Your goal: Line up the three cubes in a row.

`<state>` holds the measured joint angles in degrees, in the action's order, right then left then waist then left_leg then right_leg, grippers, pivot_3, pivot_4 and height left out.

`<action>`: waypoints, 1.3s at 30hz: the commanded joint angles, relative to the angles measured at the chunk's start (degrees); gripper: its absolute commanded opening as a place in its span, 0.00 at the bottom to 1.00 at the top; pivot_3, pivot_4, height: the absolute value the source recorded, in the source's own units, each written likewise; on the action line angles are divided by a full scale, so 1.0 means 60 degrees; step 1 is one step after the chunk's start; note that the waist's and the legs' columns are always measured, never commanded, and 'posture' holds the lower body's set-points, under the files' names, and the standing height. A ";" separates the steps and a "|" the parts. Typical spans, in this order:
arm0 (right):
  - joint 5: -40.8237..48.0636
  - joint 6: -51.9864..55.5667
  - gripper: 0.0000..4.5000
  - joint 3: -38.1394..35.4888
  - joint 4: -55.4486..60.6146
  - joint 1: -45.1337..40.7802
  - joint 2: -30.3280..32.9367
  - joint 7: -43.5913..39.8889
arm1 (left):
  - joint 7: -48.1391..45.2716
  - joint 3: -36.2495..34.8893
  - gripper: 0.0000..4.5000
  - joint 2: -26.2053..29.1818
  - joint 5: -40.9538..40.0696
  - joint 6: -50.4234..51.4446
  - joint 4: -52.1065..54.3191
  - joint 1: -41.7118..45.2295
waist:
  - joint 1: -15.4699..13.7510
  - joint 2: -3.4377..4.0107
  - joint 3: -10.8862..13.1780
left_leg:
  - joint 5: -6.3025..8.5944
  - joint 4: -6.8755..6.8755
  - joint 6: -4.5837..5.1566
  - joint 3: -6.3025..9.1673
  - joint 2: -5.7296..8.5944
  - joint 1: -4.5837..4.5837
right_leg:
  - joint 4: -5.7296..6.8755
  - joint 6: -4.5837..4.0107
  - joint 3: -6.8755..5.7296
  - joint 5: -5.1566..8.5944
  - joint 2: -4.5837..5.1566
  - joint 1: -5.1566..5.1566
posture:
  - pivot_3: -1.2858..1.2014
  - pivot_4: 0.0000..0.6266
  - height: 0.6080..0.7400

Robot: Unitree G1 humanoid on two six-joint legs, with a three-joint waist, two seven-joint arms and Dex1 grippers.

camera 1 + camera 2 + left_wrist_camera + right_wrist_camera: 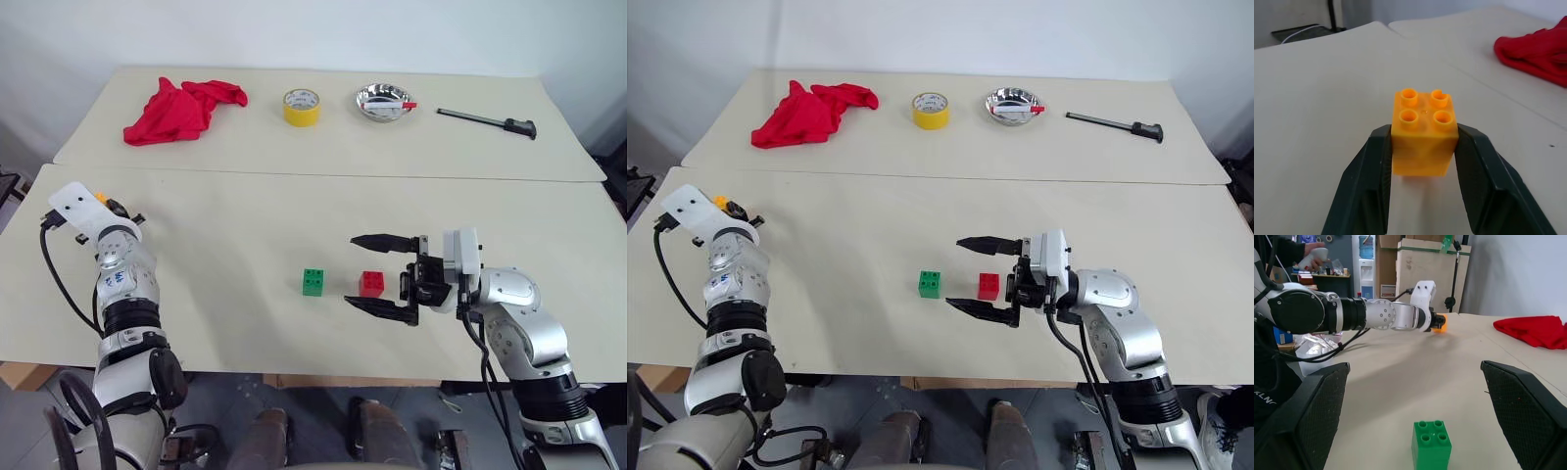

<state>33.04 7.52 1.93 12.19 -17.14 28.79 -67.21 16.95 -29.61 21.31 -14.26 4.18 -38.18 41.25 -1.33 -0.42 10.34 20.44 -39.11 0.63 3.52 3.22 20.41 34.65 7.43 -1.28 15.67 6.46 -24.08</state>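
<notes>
While clamped on the orange-yellow cube (1424,132) at the far left edge of the desk (245,215), left gripper (1422,161) pinching two opposite smooth side walls, studs up (four round hollow studs on top, glossy hard plastic). Seated square between the tips of the dark matte fingers (1369,181), so probably a secure hold. Right gripper (382,274) spread wide, hovering near the right of the red cube (371,283), grasping nothing, one finger on the far side and one on the near side.

Green cube (313,281) and red cube resting near mid-desk, just apart, side by side and already forming a rough left-to-right line.

For the step in hand, judged best: lift clear of the desk, carry level toward the middle, keep studs upward, set down just left of the green cube on the same line, matching the gap and the square facing of the other two. Lower flat before release to avoid a tumble; keep clear of the green cube to avoid a nudge.

Matte, pale desk surface, likely modest friction. Crumpled red cloth (181,108) and yellow tape roll (301,106) far back, well apart.
</notes>
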 commanded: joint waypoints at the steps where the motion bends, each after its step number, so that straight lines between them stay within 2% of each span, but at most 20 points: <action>1: 0.0091 -0.0164 1.00 -0.0720 0.0409 0.0325 0.0481 0.0054 | -0.4738 0.0638 0.33 0.0553 -0.1505 -0.0177 0.2061 -0.1075 | 0.0020 0.0000 0.0000 | 0.0000 0.0001 0.0000 -0.0001 -0.0002 0.0001 | -0.0002 0.0000 -0.0002 0.0000 0.0000 -0.0001 | 0.52 0.24 1.00; 2: 0.0132 -0.0183 1.00 -0.1037 0.0401 0.0524 0.0761 -0.0007 | -0.6834 0.0941 0.33 0.0956 -0.2161 -0.0019 0.2820 -0.1592 | 0.0031 0.0000 0.0000 | 0.0000 0.0002 0.0000 -0.0003 -0.0004 0.0008 | -0.0003 -0.0001 -0.0003 0.0000 0.0005 -0.0005 | 0.52 0.24 1.00; 3: 0.0164 -0.0200 1.00 -0.1241 0.0393 0.0662 0.0956 -0.0052 | -0.8215 0.1115 0.33 0.1238 -0.2611 0.0100 0.3297 -0.1927 | 0.0047 0.0000 0.0000 | 0.0000 0.0002 0.0001 -0.0005 -0.0005 0.0022 | -0.0003 -0.0001 -0.0001 0.0000 0.0009 -0.0020 | 0.52 0.24 1.00; 4: 0.0190 -0.0262 1.00 -0.1617 0.0317 0.0976 0.1289 -0.0214 | -1.0679 0.1674 0.33 0.1928 -0.2993 -0.0053 0.4029 -0.2614 | 0.0060 0.0000 0.0000 | 0.0000 -0.0002 0.0001 -0.0007 -0.0006 0.0041 | -0.0003 -0.0001 0.0002 0.0000 0.0013 -0.0037 | 0.52 0.24 1.00; 5: 0.0211 -0.0301 1.00 -0.1863 0.0268 0.1192 0.1509 -0.0323 | -1.2359 0.2036 0.33 0.2399 -0.3226 -0.0189 0.4491 -0.3073 | 0.0090 0.0001 0.0000 | 0.0000 -0.0005 0.0001 -0.0010 -0.0006 0.0059 | -0.0005 -0.0002 0.0003 0.0000 0.0015 -0.0053 | 0.52 0.24 1.00; 7: 0.0234 -0.0537 1.00 -0.2386 0.0056 0.1787 0.1938 -0.0720 | -1.4993 0.3354 0.33 0.3661 -0.2554 -0.0389 0.4361 -0.3583 | 0.0101 0.0018 -0.0007 | 0.0000 -0.0001 0.0001 -0.0009 -0.0018 0.0082 | -0.0015 -0.0006 0.0000 0.0002 0.0018 -0.0070 | 0.52 0.24 1.00; 8: 0.0239 -0.0615 1.00 -0.2523 -0.0015 0.1993 0.2074 -0.0880 | -1.5698 0.3808 0.33 0.4029 -0.2181 -0.0576 0.4062 -0.3586 | 0.0096 0.0037 -0.0015 | 0.0000 -0.0003 0.0000 -0.0009 -0.0019 0.0081 | -0.0021 -0.0009 -0.0007 0.0004 0.0015 -0.0066 | 0.52 0.24 1.00; 10: 0.0249 -0.0846 1.00 -0.2786 -0.0227 0.2399 0.2241 -0.1200 | -1.6736 0.4533 0.33 0.4111 -0.1758 -0.1051 0.3332 -0.3102 | 0.0028 0.0093 -0.0017 | -0.0003 -0.0002 0.0006 -0.0015 -0.0009 0.0062 | -0.0041 -0.0011 -0.0001 0.0005 0.0011 -0.0055 | 0.52 0.24 1.00; 15: 0.0058 -0.1252 1.00 -0.2972 -0.0345 0.3007 0.2291 -0.1382 | -1.7160 0.5399 0.33 0.2836 -0.0973 -0.1994 0.1563 -0.1470 | -0.0034 0.0081 -0.0004 | -0.0020 -0.0006 0.0035 -0.0040 0.0005 0.0033 | -0.0010 0.0009 0.0027 -0.0007 0.0013 -0.0035 | 0.52 0.24 1.00; 19: 0.0151 -0.1174 1.00 -0.2886 0.0255 0.3299 0.2141 -0.1038 | -1.7412 0.5519 0.33 0.2379 -0.0656 -0.2459 0.0462 -0.0798 | 0.0076 0.0075 -0.0003 | -0.0021 -0.0005 0.0037 -0.0074 0.0003 0.0036 | 0.0041 0.0013 0.0057 -0.0009 0.0004 -0.0059 | 0.52 0.24 1.00; 24: 0.0227 -0.1060 1.00 -0.2859 0.0782 0.3602 0.2023 -0.0644 | -1.7817 0.5596 0.33 0.2430 -0.0342 -0.3035 -0.0499 -0.0390 | 0.0177 0.0070 -0.0001 | -0.0020 -0.0001 0.0039 -0.0088 -0.0003 0.0040 | 0.0041 0.0013 0.0065 -0.0009 0.0000 -0.0072 | 0.52 0.24 1.00; 31: 0.0246 -0.1070 1.00 -0.2836 0.0691 0.3606 0.2057 -0.0576 | -1.8239 0.5568 0.33 0.2702 -0.0586 -0.2955 -0.0631 -0.0168 | 0.0110 0.0064 0.0002 | -0.0019 -0.0008 0.0044 -0.0087 -0.0002 0.0041 | 0.0042 0.0015 0.0069 -0.0010 0.0003 -0.0072 | 0.52 0.24 1.00; 35: 0.0174 -0.1138 1.00 -0.2582 0.0320 0.3220 0.2018 -0.0731 | -1.8061 0.5667 0.61 0.2952 -0.0529 -0.2747 -0.0410 -0.0240 | 0.0094 0.0060 0.0004 | -0.0018 -0.0008 0.0045 -0.0088 -0.0001 0.0040 | 0.0043 0.0015 0.0070 -0.0010 0.0003 -0.0071 | 0.52 0.24 1.00; 36: 0.0161 -0.1156 1.00 -0.2524 0.0229 0.3126 0.2007 -0.0790 | -1.7976 0.5556 0.67 0.2937 -0.0619 -0.2686 -0.0276 -0.0276 | 0.0088 0.0059 0.0004 | -0.0018 -0.0008 0.0045 -0.0088 -0.0001 0.0041 | 0.0041 0.0015 0.0070 -0.0010 0.0003 -0.0071 | 0.52 0.24 1.00; 37: 0.0149 -0.1156 1.00 -0.2405 0.0079 0.2885 0.2029 -0.0927 | -1.7928 0.5344 0.69 0.3127 -0.0932 -0.2272 0.0225 -0.0481 | 0.0074 0.0059 0.0005 | -0.0018 -0.0008 0.0045 -0.0087 -0.0001 0.0041 | 0.0043 0.0015 0.0070 -0.0010 0.0003 -0.0071 | 0.52 0.24 1.00; 38: 0.0143 -0.1144 1.00 -0.2304 -0.0059 0.2651 0.2066 -0.1067 | -1.7822 0.5104 0.77 0.3319 -0.1253 -0.1791 0.0699 -0.0675 | 0.0079 0.0053 0.0008 | -0.0018 -0.0008 0.0045 -0.0087 -0.0002 0.0041 | 0.0042 0.0015 0.0069 -0.0010 0.0002 -0.0072 | 0.52 0.24 1.00; 39: 0.0151 -0.1133 1.00 -0.2226 -0.0193 0.2419 0.2103 -0.1183 | -1.7592 0.4851 0.79 0.3498 -0.1474 -0.1472 0.1097 -0.0866 | 0.0140 0.0051 0.0009 | -0.0018 -0.0008 0.0045 -0.0091 -0.0002 0.0041 | 0.0041 0.0016 0.0073 -0.0010 0.0002 -0.0074 | 0.52 0.24 1.00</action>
<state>33.24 1.30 -11.34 11.31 -1.09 41.13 -73.01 -86.00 2.85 39.92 -19.52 -7.79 -36.31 36.73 -0.49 -0.12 10.40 20.34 -39.16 0.91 2.97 3.19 20.66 34.92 7.52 -0.81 15.60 6.48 -24.53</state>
